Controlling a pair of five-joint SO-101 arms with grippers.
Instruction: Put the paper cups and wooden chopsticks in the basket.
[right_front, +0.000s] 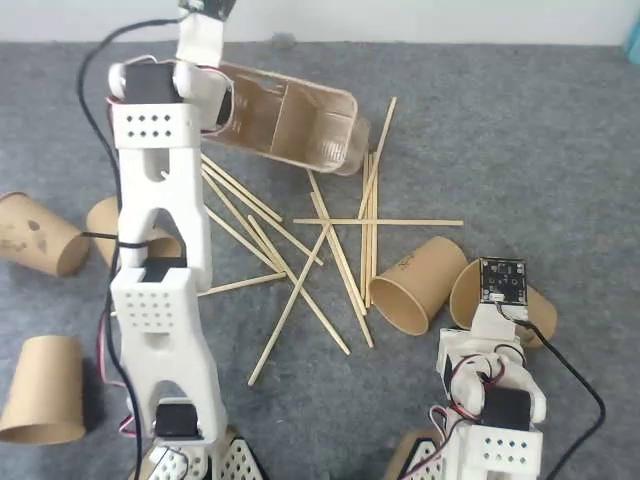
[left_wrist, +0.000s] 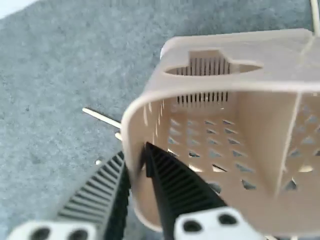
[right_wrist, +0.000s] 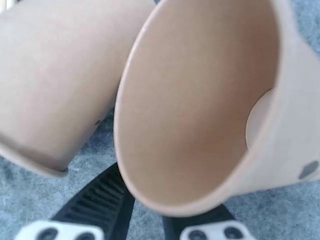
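Though the left gripper (left_wrist: 134, 187) clamps the empty basket (left_wrist: 240, 60), all paper cups (right_front: 412, 283) and chopsticks (right_front: 378, 221) lie outside it; the right gripper (right_wrist: 145, 207) grips nothing.

- High view: taken from a fixed point above the table (right_front: 540, 120), faced downward, far enough that both arms, the basket (right_front: 290, 120), the chopsticks (right_front: 330, 250) and the paper cups (right_front: 420, 285) are framed
- Left wrist view: taken from the left arm (right_front: 155, 250), faced into the basket's open mouth at very close range
- Right wrist view: taken from the right arm (right_front: 490, 400), faced into one cup's mouth, equally close
- Shared: the basket is seen in the high and left wrist views, and the two cups by the right arm in the high and right wrist views
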